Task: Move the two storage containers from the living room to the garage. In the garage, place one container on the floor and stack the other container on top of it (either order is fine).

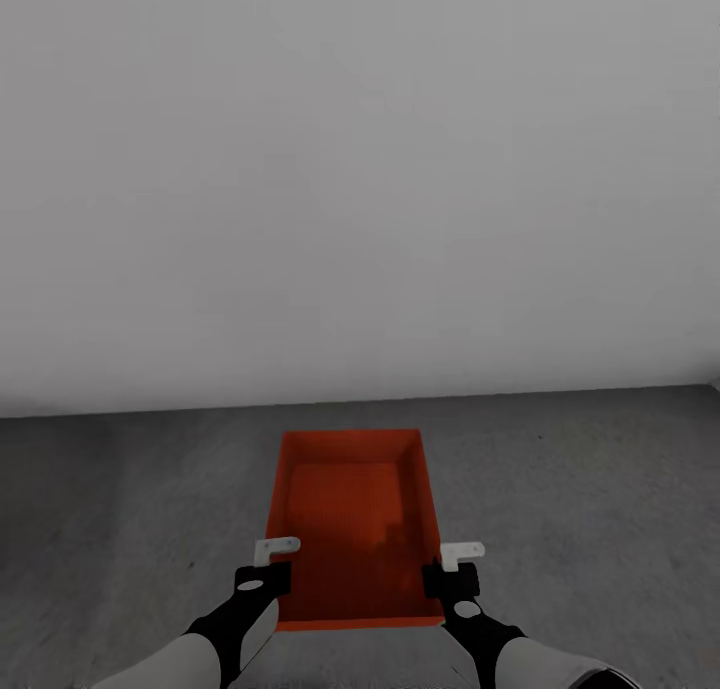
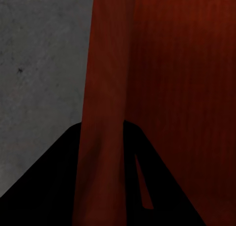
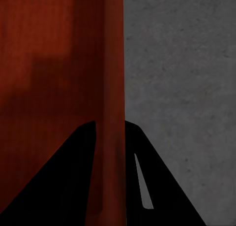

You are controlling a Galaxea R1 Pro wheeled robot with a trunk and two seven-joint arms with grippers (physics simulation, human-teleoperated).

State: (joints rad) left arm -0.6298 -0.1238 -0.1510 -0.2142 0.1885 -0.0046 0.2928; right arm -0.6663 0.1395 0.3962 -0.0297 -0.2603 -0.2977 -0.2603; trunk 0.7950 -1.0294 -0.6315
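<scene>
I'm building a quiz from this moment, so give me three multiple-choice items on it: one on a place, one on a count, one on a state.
1. What lies under and around the bin?
A. wood planks
B. grey concrete floor
C. a glass table

2. How many bins are in sight?
A. one
B. two
C. three

3. How do the grippers stand to the bin?
A. both apart from it
B. one under its bottom
C. each has a side wall between its fingers

Key: 1 B, the floor around the bin is rough grey. 2 A, a single orange-red bin shows. 3 C, the left gripper and right gripper straddle opposite walls, as both wrist views show.
</scene>
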